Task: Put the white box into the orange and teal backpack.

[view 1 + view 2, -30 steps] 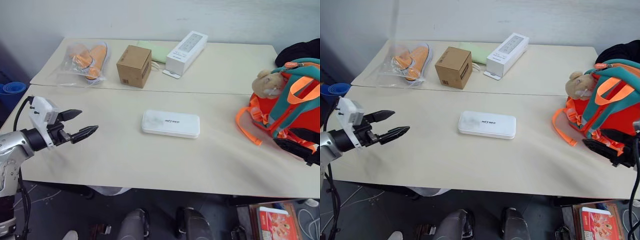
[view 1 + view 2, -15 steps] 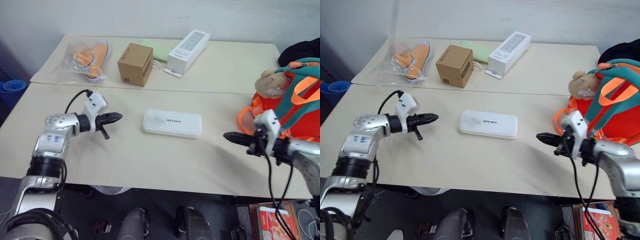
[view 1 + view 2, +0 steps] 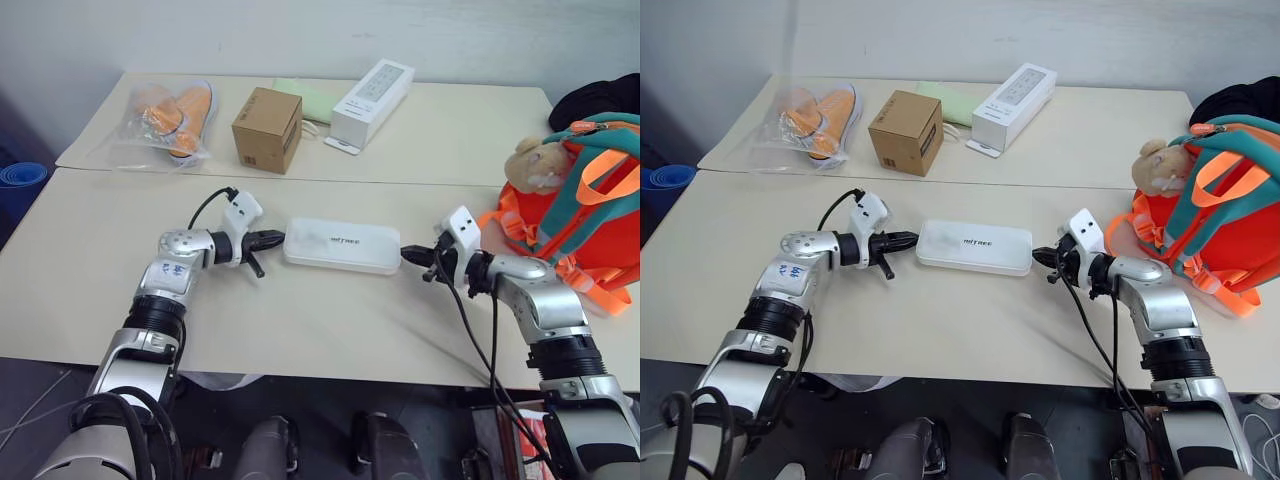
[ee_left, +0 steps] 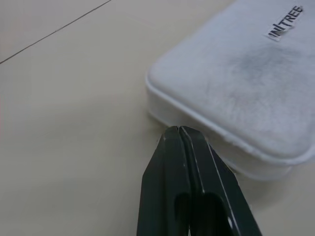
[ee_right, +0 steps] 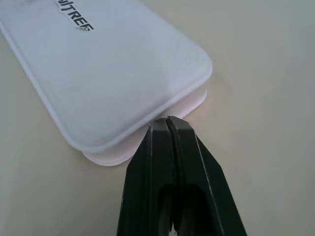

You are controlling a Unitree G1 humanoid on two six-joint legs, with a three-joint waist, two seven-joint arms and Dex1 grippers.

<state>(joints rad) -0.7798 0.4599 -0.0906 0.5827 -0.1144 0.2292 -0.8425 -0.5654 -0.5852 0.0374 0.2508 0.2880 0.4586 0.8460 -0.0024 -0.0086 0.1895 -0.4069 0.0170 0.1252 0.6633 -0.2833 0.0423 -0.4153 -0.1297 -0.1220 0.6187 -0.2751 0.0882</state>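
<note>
The white box [image 3: 342, 247] lies flat in the middle of the near table, dark lettering up. My left gripper [image 3: 279, 238] is shut, its tips at the box's left end. My right gripper [image 3: 406, 255] is shut too, its tips at the box's right end. In the left wrist view the closed fingers [image 4: 179, 147] meet the box [image 4: 236, 83] at its short side. In the right wrist view the closed fingers [image 5: 167, 142] press against the box [image 5: 113, 73] near the middle of its short side. The orange and teal backpack [image 3: 590, 210] stands at the table's right edge with a tan plush toy [image 3: 538, 165] on it.
On the far table sit a bag of orange shoes [image 3: 172, 120], a brown cardboard cube [image 3: 267, 129], a light green flat item [image 3: 313, 98] and a longer white box with a grey top [image 3: 373, 91]. A dark garment [image 3: 600, 98] lies behind the backpack.
Both grippers went from open to shut and swung inward from the table's sides to the two ends of the white box. The box has stayed in place.
</note>
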